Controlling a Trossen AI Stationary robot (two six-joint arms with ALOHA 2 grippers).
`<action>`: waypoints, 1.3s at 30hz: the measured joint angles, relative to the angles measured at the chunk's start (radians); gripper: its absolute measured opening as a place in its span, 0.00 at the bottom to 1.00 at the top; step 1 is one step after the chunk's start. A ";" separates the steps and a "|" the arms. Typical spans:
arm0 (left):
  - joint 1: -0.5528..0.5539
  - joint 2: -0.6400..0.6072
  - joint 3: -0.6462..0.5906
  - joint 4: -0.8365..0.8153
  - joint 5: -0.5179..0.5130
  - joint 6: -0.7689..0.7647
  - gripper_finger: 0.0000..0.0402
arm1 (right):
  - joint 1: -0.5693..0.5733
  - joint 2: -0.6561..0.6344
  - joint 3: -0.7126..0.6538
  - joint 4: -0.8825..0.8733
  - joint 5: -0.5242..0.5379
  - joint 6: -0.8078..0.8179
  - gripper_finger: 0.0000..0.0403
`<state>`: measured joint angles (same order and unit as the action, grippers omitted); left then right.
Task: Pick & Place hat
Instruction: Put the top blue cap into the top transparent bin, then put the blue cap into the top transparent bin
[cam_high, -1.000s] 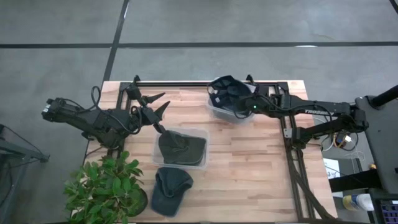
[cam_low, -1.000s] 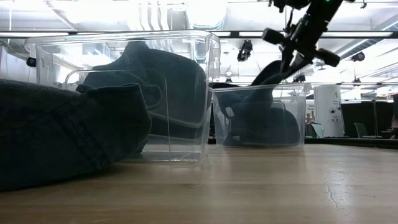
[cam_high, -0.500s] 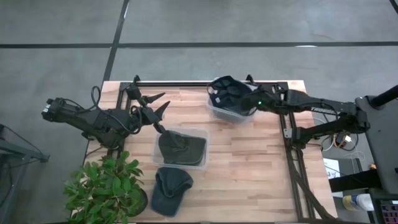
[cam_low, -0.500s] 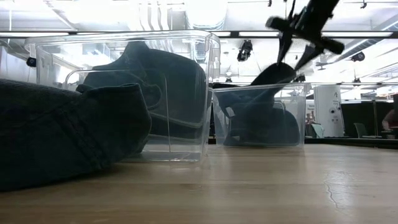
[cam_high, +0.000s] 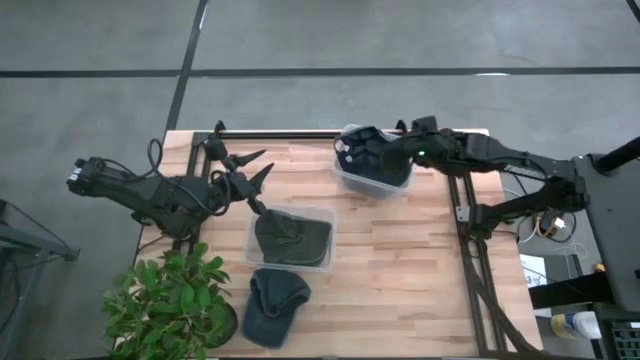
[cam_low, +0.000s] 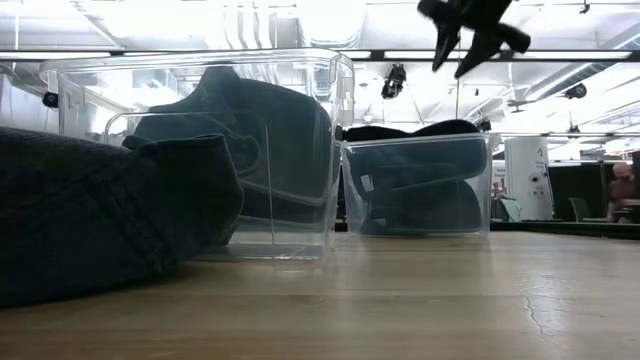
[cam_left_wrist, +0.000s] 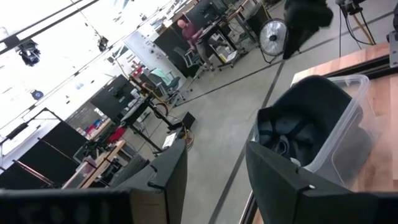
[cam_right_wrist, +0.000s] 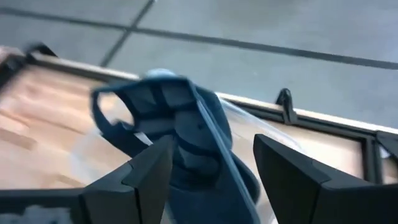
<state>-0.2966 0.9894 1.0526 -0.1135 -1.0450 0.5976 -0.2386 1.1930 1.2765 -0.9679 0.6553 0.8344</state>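
A dark hat (cam_high: 368, 160) lies in the clear bin (cam_high: 345, 178) at the table's far edge, its top level with the rim in the low view (cam_low: 415, 130). My right gripper (cam_high: 392, 150) hangs open above that bin, clear of the hat (cam_right_wrist: 180, 130); the low view shows it high over the bin (cam_low: 475, 25). A greenish hat (cam_high: 290, 237) fills a second clear bin (cam_high: 327, 215) at mid-table. A third hat (cam_high: 275, 305) rests flat on the wood near the front edge. My left gripper (cam_high: 266, 160) stands open at the far left, holding nothing.
A potted plant (cam_high: 170, 300) stands at the near left corner. A black metal frame (cam_high: 465, 215) runs along the table's right side. Bare wood lies between the bins and the right frame.
My right gripper has opened and let go of the dark hat, then risen and drawn slightly toward the far edge. The hat's raised part, which stuck up above the bin's rim, has dropped and now lies in the bin.
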 joint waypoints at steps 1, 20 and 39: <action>0.000 0.000 -0.004 0.000 0.001 0.000 0.39 | -0.001 0.015 -0.011 -0.002 0.001 -0.005 0.53; 0.000 0.000 -0.061 0.000 0.000 -0.005 0.39 | -0.077 0.199 -0.006 -0.032 -0.037 -0.150 0.22; 0.000 0.001 -0.065 0.000 0.005 -0.023 0.39 | 0.453 0.105 0.061 0.094 -0.193 0.085 0.38</action>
<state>-0.2966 0.9901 0.9875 -0.1135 -1.0401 0.5750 0.2145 1.2976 1.3374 -0.8744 0.4619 0.9191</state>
